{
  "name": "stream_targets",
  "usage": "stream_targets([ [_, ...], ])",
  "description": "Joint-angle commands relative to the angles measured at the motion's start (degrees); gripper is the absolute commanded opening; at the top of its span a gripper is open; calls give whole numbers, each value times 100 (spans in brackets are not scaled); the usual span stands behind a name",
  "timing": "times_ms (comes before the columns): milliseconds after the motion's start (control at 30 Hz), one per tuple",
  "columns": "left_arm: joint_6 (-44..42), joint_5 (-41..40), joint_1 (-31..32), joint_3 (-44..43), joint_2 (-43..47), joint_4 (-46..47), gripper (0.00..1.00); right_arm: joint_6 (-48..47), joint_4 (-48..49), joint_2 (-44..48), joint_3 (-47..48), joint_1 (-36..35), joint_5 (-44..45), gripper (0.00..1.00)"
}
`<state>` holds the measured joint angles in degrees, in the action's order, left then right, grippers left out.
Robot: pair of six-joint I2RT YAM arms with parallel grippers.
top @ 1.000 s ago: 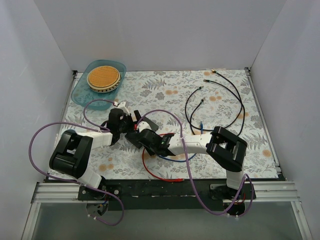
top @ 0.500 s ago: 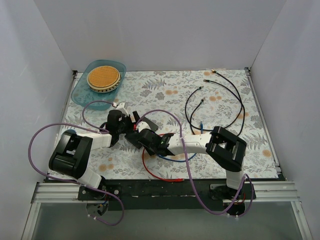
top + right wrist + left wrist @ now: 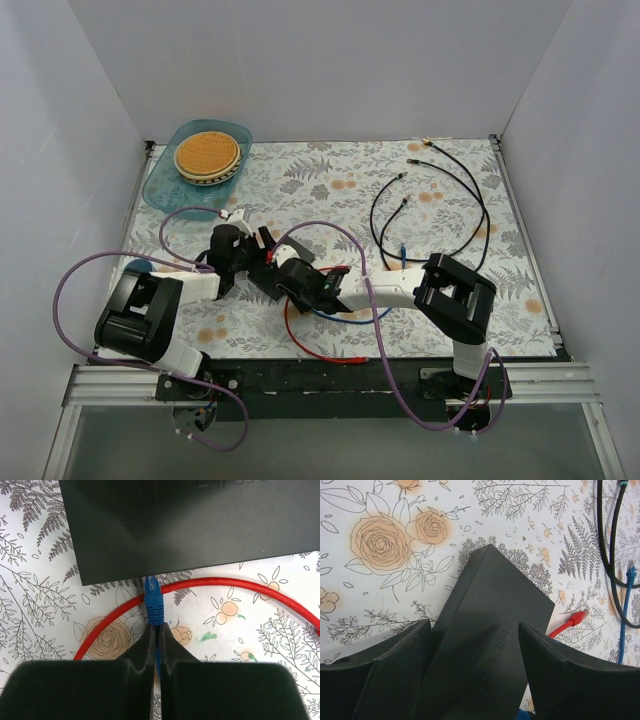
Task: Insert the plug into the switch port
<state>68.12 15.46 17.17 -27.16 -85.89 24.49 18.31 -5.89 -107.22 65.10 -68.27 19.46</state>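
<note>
Across the top view, the table (image 3: 330, 180) with its floral cloth is the largest field. White walls (image 3: 300, 60) close it at 9, 12 and 3 o'clock, and my bases stand at 6 o'clock. Bare cloth runs from 11 to 1 o'clock beyond my wrists, and again towards 4 o'clock.

A teal tray (image 3: 163, 190) holding a round wicker disc (image 3: 207, 155) fills the 10 o'clock corner. Black cables (image 3: 450, 190) loop at 2 o'clock. My own purple leads (image 3: 330, 230) arch over both forearms.

The switch (image 3: 495, 605) lies just to the 8 o'clock side of the table's middle. From above it is largely covered by my two wrists. Each wrist view cuts it off at a frame edge, and neither shows its socket row.

A red cable (image 3: 240, 582) curves along the switch's near side, from 8 to 3 o'clock in the right wrist view. Its red connector (image 3: 572, 619) lies just beside the switch's corner. A second blue connector (image 3: 631, 574) lies farther out at 3 o'clock, near the black loops.

My left gripper (image 3: 474, 625) is spread wide, one finger on each side of the switch, closing on its body but not yet gripping it.

My right gripper (image 3: 155, 630) is pinched nearly together on the tail of the plug (image 3: 154, 602). The plug is blue, crosses over the red cable and points to 12 o'clock. Its tip meets the switch's near edge, but I cannot tell whether it is seated.
</note>
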Motion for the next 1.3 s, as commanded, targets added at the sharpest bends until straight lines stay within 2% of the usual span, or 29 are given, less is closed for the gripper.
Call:
stream_targets([
  [0, 544, 950, 217, 307, 344, -524, 65, 59, 1424, 149, 327, 77, 66, 1],
  [400, 896, 844, 217, 589, 968, -656, 62, 59, 1415, -9, 688, 130, 22, 1],
  [900, 1168, 546, 225, 817, 960, -1219, 60, 68, 1811, 113, 548, 147, 286, 1],
  [1267, 1370, 940, 234, 914, 1048, -1096, 56, -301, 2250, 78, 398, 165, -126, 1],
])
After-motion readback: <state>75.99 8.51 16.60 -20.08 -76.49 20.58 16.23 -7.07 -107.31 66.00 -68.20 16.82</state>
